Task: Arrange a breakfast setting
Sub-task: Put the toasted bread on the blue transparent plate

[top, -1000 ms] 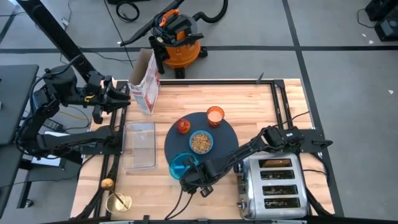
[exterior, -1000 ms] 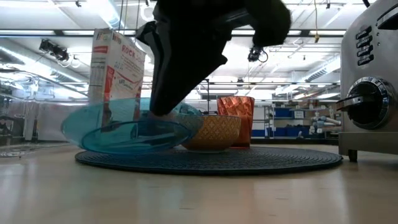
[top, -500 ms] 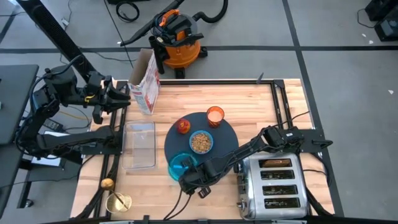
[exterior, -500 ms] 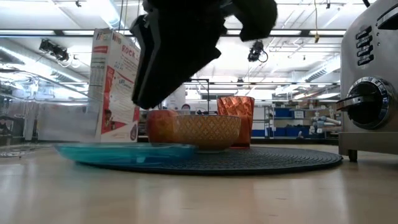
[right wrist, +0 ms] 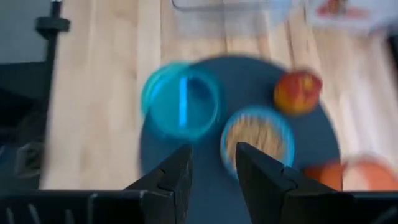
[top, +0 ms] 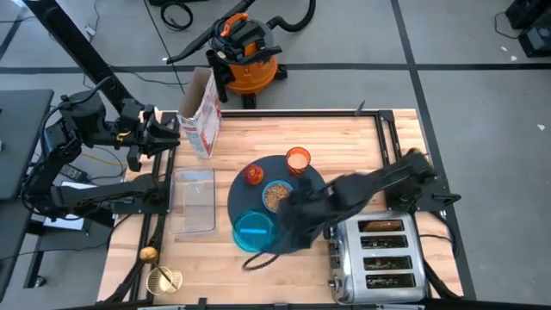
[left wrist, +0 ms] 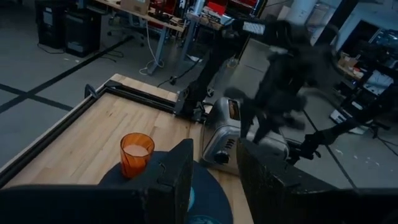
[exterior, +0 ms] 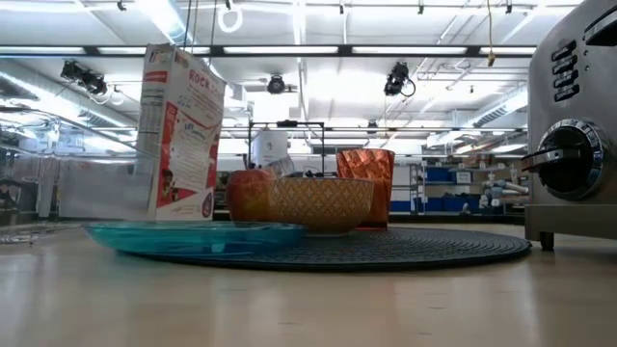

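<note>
The dark slate-blue round mat [top: 301, 185] lies mid-table. On it stand the small light-blue bowl [top: 277, 196] with cereal, the red apple [top: 253, 174] and the copper-orange cup [top: 298, 159]. The teal shallow dish [top: 254, 231] lies flat, its right part on the mat's near left edge [exterior: 193, 236]. A gold utensil [top: 164, 280] lies at the near left corner. My right gripper [right wrist: 211, 177] is open and empty, blurred, high above the mat's near side [top: 297, 226]. My left gripper [left wrist: 214, 177] is open and empty at the far left [top: 164, 138].
A cereal box [top: 200, 120] stands at the far left. A clear container [top: 194, 200] lies left of the mat. A chrome toaster [top: 379, 254] stands at the near right. An orange vacuum [top: 245, 56] stands on the floor beyond the table.
My right gripper has set down the teal dish, which went from tilted to flat on the mat's near left edge. It has then let go and risen up out of the low view, toward the table's right.
</note>
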### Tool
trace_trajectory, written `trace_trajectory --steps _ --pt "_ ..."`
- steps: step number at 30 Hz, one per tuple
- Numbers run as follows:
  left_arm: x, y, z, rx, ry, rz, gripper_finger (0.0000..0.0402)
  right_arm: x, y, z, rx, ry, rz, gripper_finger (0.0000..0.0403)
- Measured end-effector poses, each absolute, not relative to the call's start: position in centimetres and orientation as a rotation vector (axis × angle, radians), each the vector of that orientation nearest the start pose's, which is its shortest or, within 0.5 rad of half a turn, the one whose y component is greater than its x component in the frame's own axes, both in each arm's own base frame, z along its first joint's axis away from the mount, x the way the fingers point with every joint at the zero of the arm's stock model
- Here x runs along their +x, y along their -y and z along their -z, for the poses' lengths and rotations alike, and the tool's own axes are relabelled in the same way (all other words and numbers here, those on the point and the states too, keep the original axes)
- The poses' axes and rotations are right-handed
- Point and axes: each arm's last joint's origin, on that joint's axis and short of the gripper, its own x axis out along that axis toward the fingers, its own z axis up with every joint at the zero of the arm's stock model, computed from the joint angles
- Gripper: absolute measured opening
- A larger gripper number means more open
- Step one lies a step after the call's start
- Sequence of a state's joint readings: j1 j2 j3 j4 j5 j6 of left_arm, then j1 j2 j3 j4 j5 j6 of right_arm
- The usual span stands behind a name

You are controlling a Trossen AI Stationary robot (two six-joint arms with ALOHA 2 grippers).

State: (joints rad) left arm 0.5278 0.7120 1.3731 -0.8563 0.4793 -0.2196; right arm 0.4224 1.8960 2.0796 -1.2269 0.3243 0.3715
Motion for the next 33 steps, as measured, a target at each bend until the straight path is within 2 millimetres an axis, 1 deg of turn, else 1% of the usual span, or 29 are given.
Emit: trace_trajectory --steps 3,6,7,9,11,14,16,18,21,25,29,33 --pt "6.6 -2.3 -45.8 -0.309 -0.146 -0.065 0.013 31.5 -14.7 -39.4 0.038 -1.071 0.046 0.0131" --pt "6.6 -2.3 -45.9 -0.31 -0.131 -0.064 0.013 27.9 -15.4 -39.9 0.064 -1.247 0.028 0.0137" --pt "6.6 -2.3 -45.9 -0.313 -0.129 -0.064 0.013 27.3 -15.9 -39.9 0.074 -1.262 0.012 0.0141" --pt "6.6 -2.3 -46.0 -0.318 -0.125 -0.053 0.013 25.8 -16.8 -39.5 0.077 -1.262 -0.035 0.0146" --pt "6.7 -2.2 -46.0 -0.322 -0.122 -0.032 0.013 24.2 -17.3 -38.8 0.126 -1.331 0.001 0.0147" --pt "6.7 -2.0 -46.1 -0.327 -0.128 0.004 0.013 21.8 -17.8 -36.6 0.187 -1.449 0.022 0.0143" --pt "6.8 -1.8 -46.1 -0.331 -0.13 0.027 0.013 20.2 -17.6 -35.8 0.246 -1.493 0.097 0.014" --pt "6.8 -1.7 -46.1 -0.332 -0.127 0.047 0.013 18.5 -17.1 -35.5 0.278 -1.523 0.132 0.0139" --pt "6.9 -1.6 -46.1 -0.337 -0.13 0.062 0.013 17.4 -16.4 -35.6 0.308 -1.468 0.187 0.0137" --pt "6.9 -1.5 -46.1 -0.335 -0.132 0.054 0.013 16.6 -15.2 -35.7 0.219 -1.398 0.184 0.0132" --pt "6.9 -1.4 -46.1 -0.333 -0.132 0.05 0.013 16.6 -15.0 -34.0 0.109 -1.457 0.147 0.0129" --pt "7.0 -1.4 -46.1 -0.339 -0.134 0.055 0.013 16.7 -15.2 -32.1 0.097 -1.534 0.087 0.0128"
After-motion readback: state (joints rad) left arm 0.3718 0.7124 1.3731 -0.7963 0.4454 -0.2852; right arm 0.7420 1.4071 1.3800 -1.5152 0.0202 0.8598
